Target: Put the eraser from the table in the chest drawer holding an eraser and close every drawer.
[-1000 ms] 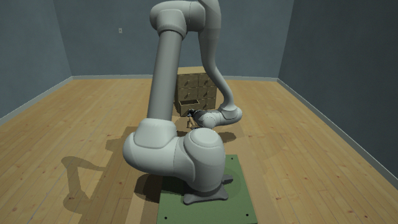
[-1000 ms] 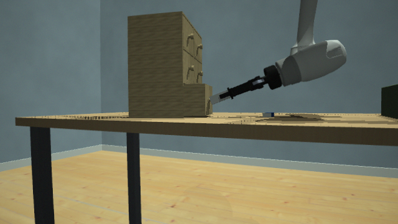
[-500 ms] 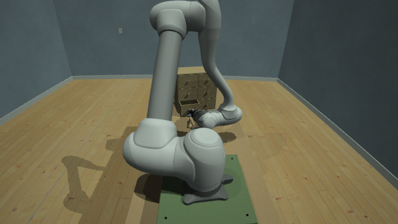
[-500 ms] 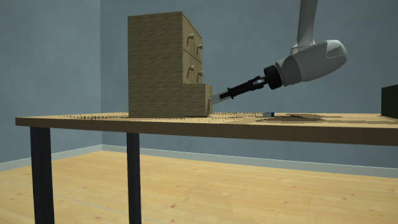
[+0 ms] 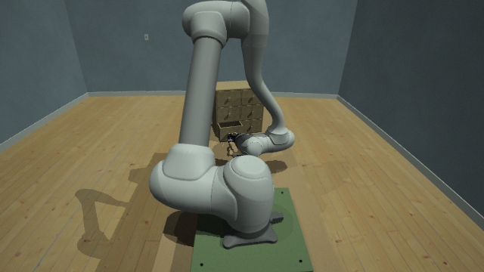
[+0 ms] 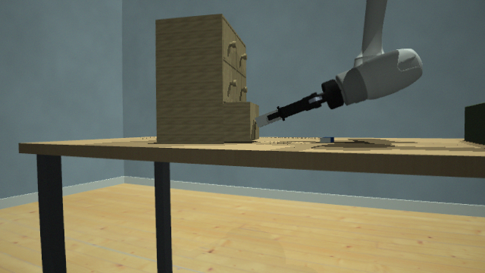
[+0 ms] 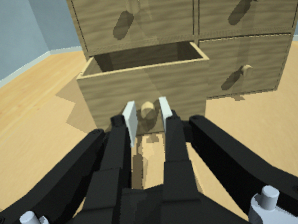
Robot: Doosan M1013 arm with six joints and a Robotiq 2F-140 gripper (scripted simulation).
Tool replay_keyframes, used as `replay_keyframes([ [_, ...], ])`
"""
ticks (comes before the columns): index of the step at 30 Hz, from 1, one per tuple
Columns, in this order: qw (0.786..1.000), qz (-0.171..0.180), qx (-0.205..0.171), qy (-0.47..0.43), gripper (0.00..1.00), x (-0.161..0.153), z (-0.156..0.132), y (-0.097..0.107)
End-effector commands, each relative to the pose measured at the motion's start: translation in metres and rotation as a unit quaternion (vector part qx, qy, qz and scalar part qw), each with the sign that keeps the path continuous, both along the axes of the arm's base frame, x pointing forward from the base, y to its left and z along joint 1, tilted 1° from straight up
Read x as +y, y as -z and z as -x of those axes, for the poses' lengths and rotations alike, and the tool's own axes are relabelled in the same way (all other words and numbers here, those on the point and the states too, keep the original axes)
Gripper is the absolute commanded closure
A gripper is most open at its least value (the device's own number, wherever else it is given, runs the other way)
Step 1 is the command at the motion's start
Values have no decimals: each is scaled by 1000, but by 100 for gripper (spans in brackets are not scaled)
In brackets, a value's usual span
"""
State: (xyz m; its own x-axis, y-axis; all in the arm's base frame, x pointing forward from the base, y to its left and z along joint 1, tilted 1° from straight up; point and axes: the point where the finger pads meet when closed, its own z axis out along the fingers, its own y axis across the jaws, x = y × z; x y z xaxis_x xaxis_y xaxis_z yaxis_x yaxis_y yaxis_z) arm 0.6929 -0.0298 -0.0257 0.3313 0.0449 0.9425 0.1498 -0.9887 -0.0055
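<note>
- Sizing up the eraser: how will it handle for you?
- Likely light, slightly soft, grippy. Low block, so take it across the narrow sides at mid-length, squeeze gently. Don't press your fingertips into the table.
- Where is it from your tool?
- On the table, lower than your fingertips and well apart. Exterior view: about 4 o'clock. Top view: near 6, partly behind the arm. Not in the wrist view.
- Tool state?
- Slightly open, holding nothing. Pads stand either side of the knob, gaps visible. Bottom-left drawer is partly out.
- Next?
- I'd back you straight off the knob, then fetch. Catch it and the loose drawer may slide further.
</note>
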Motion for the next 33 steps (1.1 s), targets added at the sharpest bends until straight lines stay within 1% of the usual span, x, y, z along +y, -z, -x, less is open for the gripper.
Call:
replay_keyframes([
  [1, 1000, 0, 0, 0, 80, 0, 0, 0],
  [7, 1000, 0, 0, 0, 80, -1, 4, 0],
  [17, 1000, 0, 0, 0, 80, -7, 46, 0],
  [25, 1000, 0, 0, 0, 80, -8, 50, -1],
  [28, 1000, 0, 0, 0, 80, -8, 55, -11],
  [30, 1000, 0, 0, 0, 80, -10, 62, -25],
  [33, 1000, 0, 0, 0, 80, -12, 76, -51],
])
